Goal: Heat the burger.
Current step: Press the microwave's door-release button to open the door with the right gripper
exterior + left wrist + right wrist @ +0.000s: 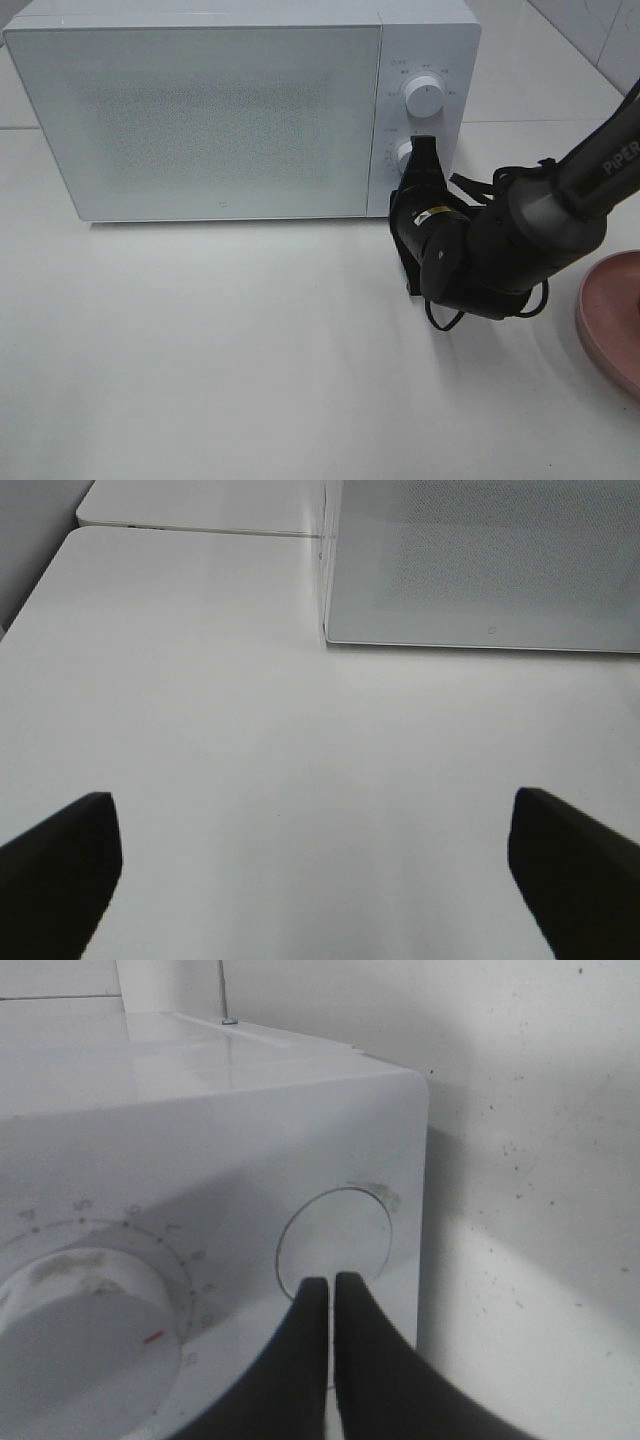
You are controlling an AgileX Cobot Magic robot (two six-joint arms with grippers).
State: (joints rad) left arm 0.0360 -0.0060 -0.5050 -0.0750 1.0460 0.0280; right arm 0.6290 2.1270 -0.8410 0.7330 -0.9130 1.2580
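The burger is out of view. The white microwave [220,110] stands at the back with its frosted door closed; nothing shows through it. My right gripper [424,146] is shut and empty, with its tips at the control panel beside the lower knob [403,156]. In the right wrist view the closed fingertips [329,1282] rest against a flat round button [335,1235], with a white dial [70,1330] beside it. My left gripper [312,798] is open and empty over bare table, in front of the microwave's corner [326,630].
A pink round dish [612,320] lies at the right edge of the table, partly cut off, with nothing seen on it. The upper knob [425,97] sits above the right gripper. The right arm [560,200] stretches in from the right.
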